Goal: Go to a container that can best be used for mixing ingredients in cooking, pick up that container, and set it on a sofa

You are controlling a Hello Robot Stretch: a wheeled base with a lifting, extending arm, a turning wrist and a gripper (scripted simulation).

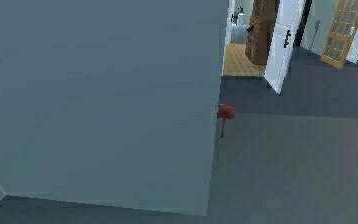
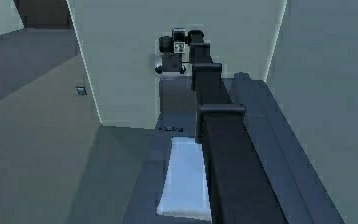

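Note:
In the arm side view my arm (image 2: 222, 140) rises as a dark bar from the bottom edge. The gripper (image 2: 167, 62) sits at its far end, by the white marker squares (image 2: 184, 40), in front of a pale wall (image 2: 127, 60). Its far end is too dark and small to make out, so I cannot tell whether it holds anything. A long dark blue-grey piece like a sofa (image 2: 282, 150) runs beside the arm on the right. A pale cushion (image 2: 187, 180) lies just left of the arm.
A large grey-blue wall (image 1: 97, 100) takes up the forward view's left, with a small red object (image 1: 224, 114) at its corner. Dark floor (image 1: 297, 150) stretches right toward a white open door (image 1: 284, 45) and wooden doors (image 1: 342, 35). A small object lies on the floor at the left of the arm side view.

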